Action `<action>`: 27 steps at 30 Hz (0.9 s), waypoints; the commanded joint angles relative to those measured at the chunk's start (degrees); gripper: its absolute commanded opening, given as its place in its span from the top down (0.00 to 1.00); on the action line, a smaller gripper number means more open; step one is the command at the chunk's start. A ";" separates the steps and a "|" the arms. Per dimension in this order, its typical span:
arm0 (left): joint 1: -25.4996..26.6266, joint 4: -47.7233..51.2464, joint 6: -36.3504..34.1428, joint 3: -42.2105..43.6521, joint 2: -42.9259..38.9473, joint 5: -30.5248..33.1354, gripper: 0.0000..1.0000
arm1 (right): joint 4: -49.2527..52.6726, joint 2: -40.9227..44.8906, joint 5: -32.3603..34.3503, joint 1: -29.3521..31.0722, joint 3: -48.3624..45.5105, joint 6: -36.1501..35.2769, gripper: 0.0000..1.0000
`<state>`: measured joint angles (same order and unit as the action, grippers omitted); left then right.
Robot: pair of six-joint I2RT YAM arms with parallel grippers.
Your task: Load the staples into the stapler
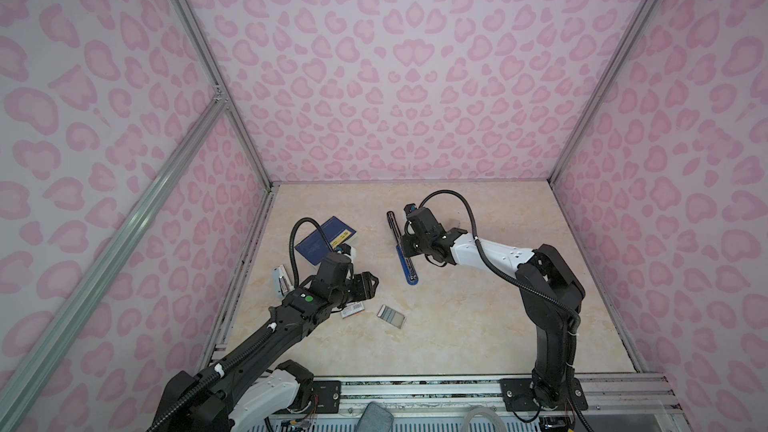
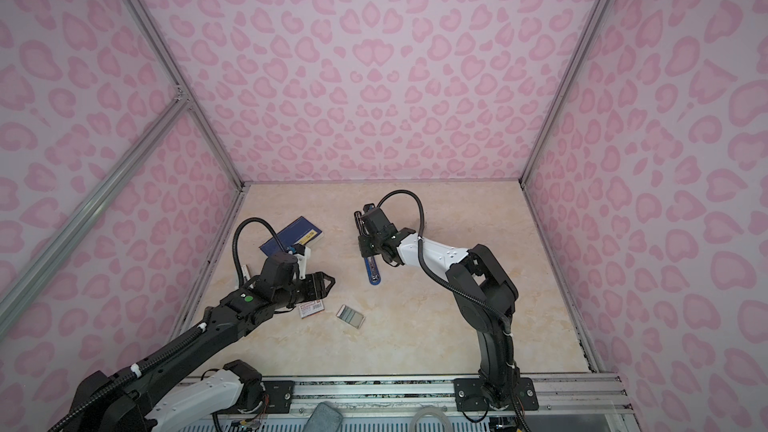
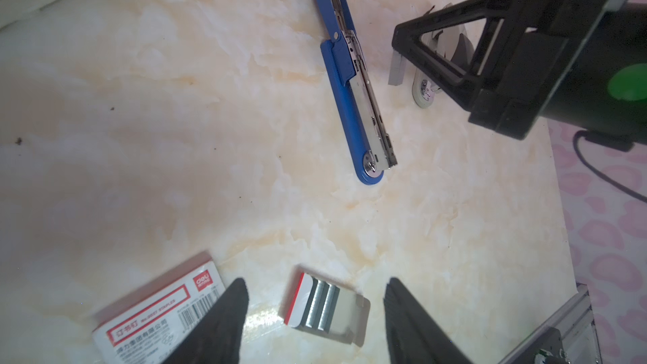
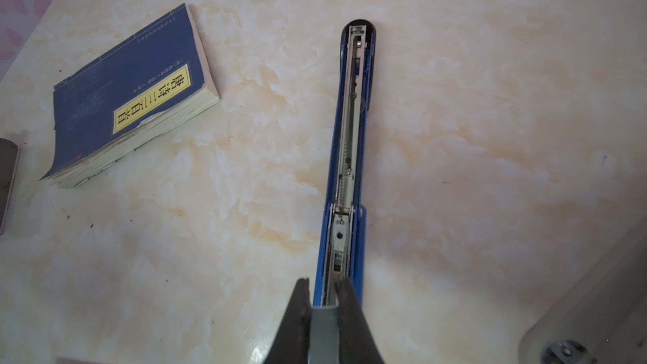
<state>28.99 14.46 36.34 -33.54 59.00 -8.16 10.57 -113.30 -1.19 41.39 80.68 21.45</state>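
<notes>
The blue stapler (image 1: 402,249) (image 4: 345,155) lies folded open on the marble table, its metal channel facing up. My right gripper (image 1: 404,248) (image 4: 324,285) hangs over the stapler's near half, shut on a grey strip of staples (image 4: 325,327) whose end points into the channel. The white tray of staples (image 1: 390,316) (image 3: 325,304) holds silvery strips and lies near the front. Its white sleeve (image 1: 353,309) (image 3: 157,309), with a red label and barcode, lies just left of the tray. My left gripper (image 1: 372,282) (image 3: 316,280) hovers open above the tray, holding nothing.
A dark blue book (image 1: 322,241) (image 4: 129,99) lies at the back left of the table. A small white and grey item (image 1: 281,278) sits by the left wall. Pink patterned walls enclose the table on three sides.
</notes>
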 commanded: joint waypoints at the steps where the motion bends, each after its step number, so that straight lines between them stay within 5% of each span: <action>1: 0.01 -2.22 -0.04 0.23 -0.33 -0.09 0.35 | -0.91 -1.91 2.79 0.27 1.38 0.60 0.86; 27: 0.01 -3.05 0.23 0.66 0.85 -1.33 0.35 | 2.00 -7.73 5.25 0.70 6.05 -0.12 0.87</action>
<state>28.99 12.47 36.36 -33.10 59.79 -9.06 12.80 -120.31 3.42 42.00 87.02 21.37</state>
